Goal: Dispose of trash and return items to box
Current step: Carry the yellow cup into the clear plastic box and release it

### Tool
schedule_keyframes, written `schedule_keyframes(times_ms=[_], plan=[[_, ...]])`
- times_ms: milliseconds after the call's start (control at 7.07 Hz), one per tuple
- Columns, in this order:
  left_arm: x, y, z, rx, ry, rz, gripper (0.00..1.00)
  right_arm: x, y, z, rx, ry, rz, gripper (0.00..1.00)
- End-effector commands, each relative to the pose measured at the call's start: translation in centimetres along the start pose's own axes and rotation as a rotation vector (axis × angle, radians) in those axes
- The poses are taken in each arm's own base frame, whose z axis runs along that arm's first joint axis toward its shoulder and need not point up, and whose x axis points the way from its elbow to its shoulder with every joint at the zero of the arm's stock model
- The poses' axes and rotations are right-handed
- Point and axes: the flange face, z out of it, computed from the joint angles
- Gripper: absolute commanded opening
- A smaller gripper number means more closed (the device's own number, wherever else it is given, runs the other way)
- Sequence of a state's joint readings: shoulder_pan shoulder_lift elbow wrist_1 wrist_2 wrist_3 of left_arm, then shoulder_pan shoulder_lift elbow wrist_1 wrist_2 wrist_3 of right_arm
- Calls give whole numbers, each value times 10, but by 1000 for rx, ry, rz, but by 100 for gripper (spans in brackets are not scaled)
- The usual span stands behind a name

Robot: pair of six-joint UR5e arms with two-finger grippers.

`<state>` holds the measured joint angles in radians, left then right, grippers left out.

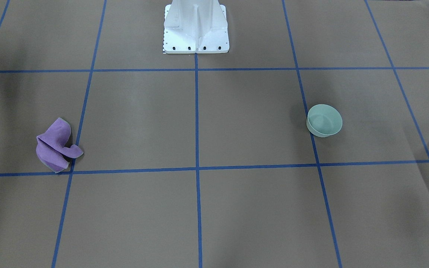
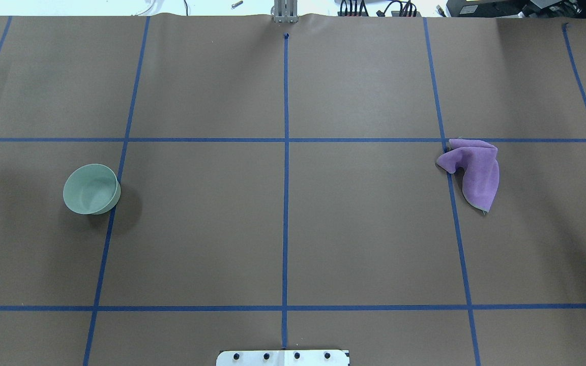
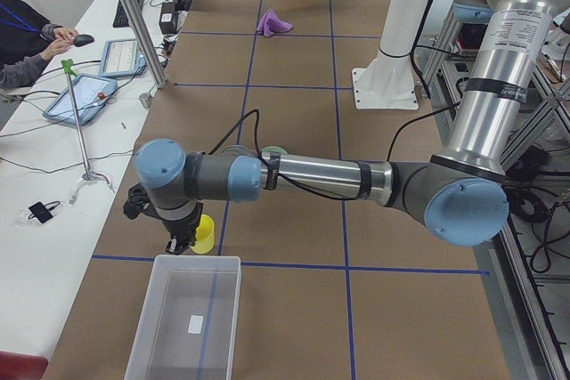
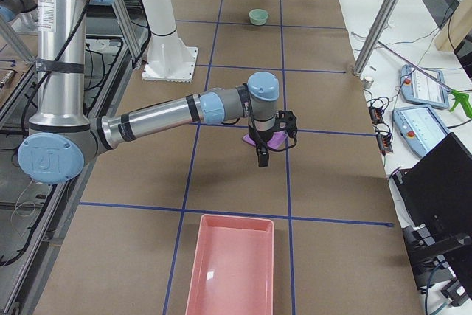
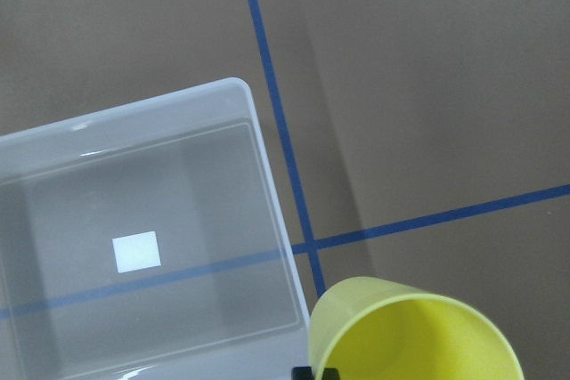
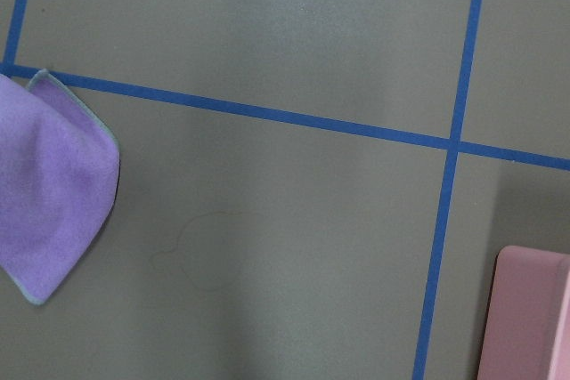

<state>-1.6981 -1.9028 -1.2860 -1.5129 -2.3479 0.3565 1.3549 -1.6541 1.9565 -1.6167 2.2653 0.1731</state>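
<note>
A: Yellow cup (image 5: pixel 419 335), where was it, and how would it handle?

B: At the left gripper (image 3: pixel 181 239), just beside a corner of the clear box (image 5: pixel 270 184). It looked light, thin and perhaps slippery. I would pinch the rim wall gently.

A: Were the fingers closed on it?

B: I could not tell. Only a dark sliver showed at the rim, and the cup was cut off. The right gripper (image 4: pixel 262 158), above the purple cloth (image 2: pixel 473 170), was unclear too.

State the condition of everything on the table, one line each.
green bowl: upright, empty.
purple cloth: crumpled, lying free.
yellow cup: upright, looks empty, beside the clear box.
clear box: open, empty except a white label.
pink bin: open, empty.
left gripper: at the yellow cup; grip unclear.
right gripper: by the purple cloth; opening unclear.
</note>
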Motion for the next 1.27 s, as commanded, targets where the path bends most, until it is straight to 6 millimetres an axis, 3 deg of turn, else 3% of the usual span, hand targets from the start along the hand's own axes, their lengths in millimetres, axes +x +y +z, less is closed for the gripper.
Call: schedule_keyframes(times_ms=[0,283,424,707,990,1131], plan=[[-67,0,34,-7,2,44,0,-1,-1,1,-2,1,-2,100],[-116,23,89,-16,6,37,0,-1,-2,1,-1,2,-3,100],[-131,37,111,-23,7,35,0,-3,-4,-1,4,3,-6,100],[-148,54,142,-63,-18,28,0,-3,-4,-1,4,3,-2,100],[-150,66,159,-85,-19,23,0,-3,-4,-1,4,3,-2,100],[-156,83,174,-85,-25,30,0,-3,-4,-1,4,3,-2,100]])
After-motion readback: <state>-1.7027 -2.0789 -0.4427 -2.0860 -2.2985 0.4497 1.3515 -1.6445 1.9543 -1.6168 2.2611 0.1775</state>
